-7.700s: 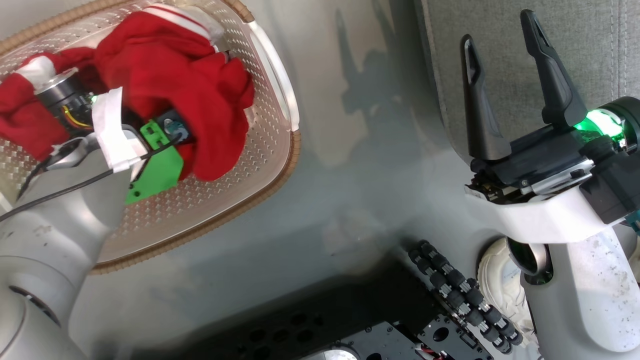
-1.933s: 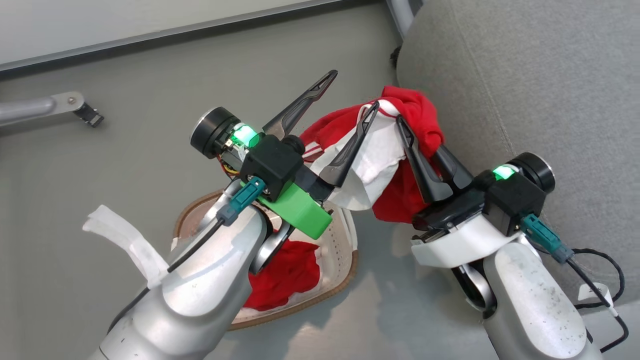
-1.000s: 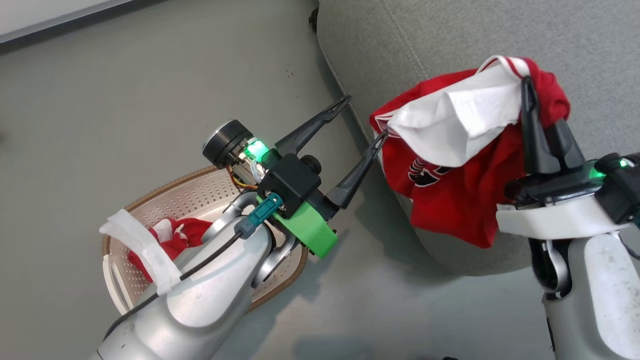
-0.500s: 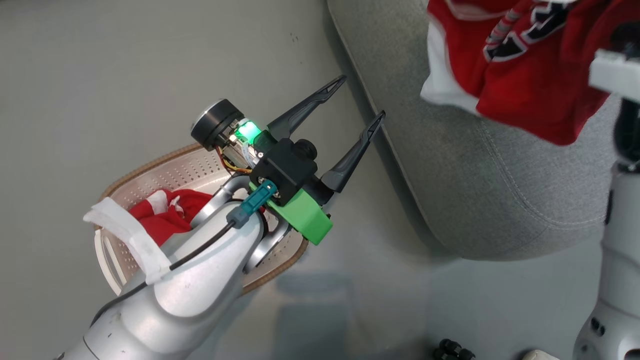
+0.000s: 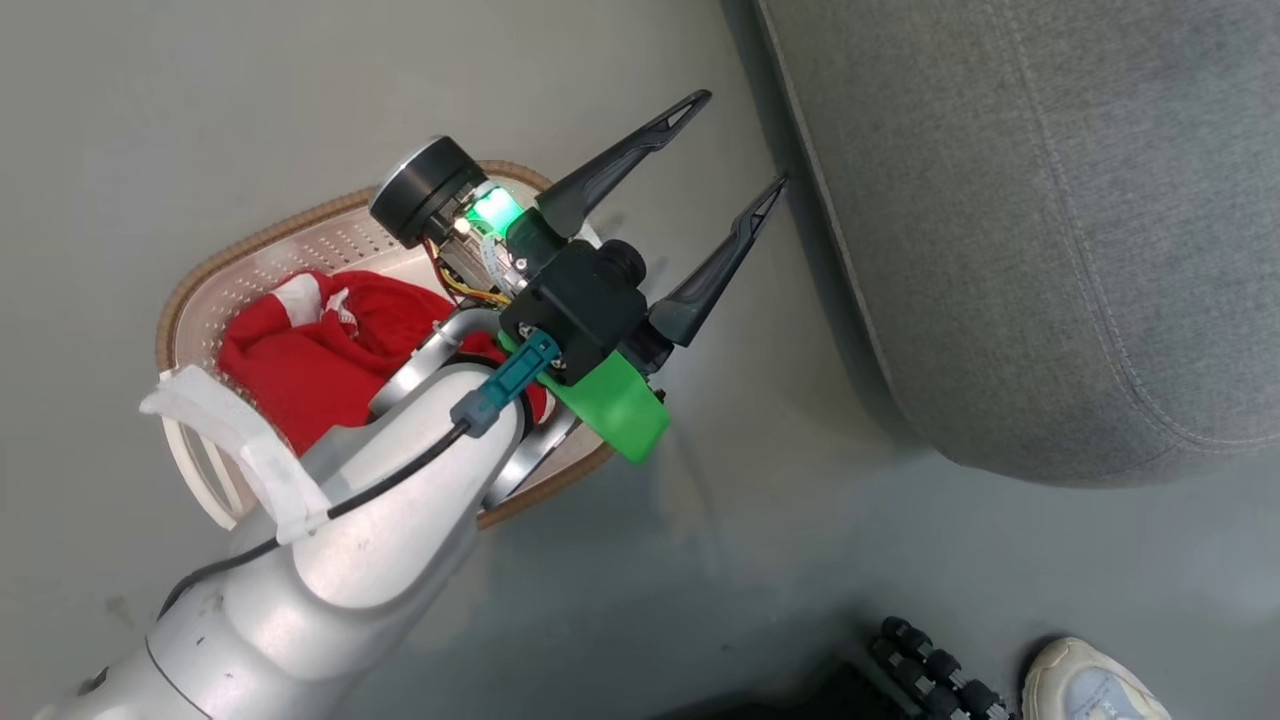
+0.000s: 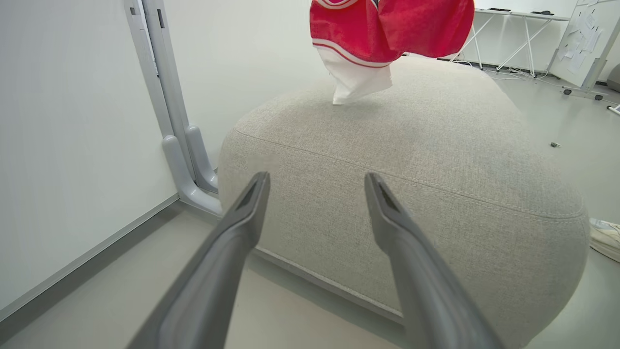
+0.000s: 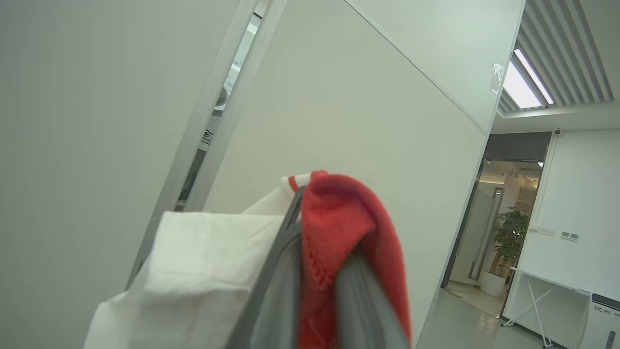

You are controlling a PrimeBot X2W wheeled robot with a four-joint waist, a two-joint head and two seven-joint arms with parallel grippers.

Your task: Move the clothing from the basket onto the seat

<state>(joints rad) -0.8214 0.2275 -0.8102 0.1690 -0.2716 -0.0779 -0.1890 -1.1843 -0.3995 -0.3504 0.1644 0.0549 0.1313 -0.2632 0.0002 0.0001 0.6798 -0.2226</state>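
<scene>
Grey floor [image 5: 250,80] carries the basket [image 5: 262,232], one red shirt [image 5: 300,350] lying inside. The right gripper [image 7: 320,228] pinches a second shirt [image 6: 402,24] above the seat [image 6: 411,145] (white hem hanging lowest). Best to lower until cloth rests on the cushion, then release. The left gripper [image 5: 740,141] stands wide and empty.

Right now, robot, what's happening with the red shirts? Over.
Left gripper open, empty. Right gripper shut on one red shirt, hanging over the seat. Second shirt in basket. Shoe beside seat.
</scene>
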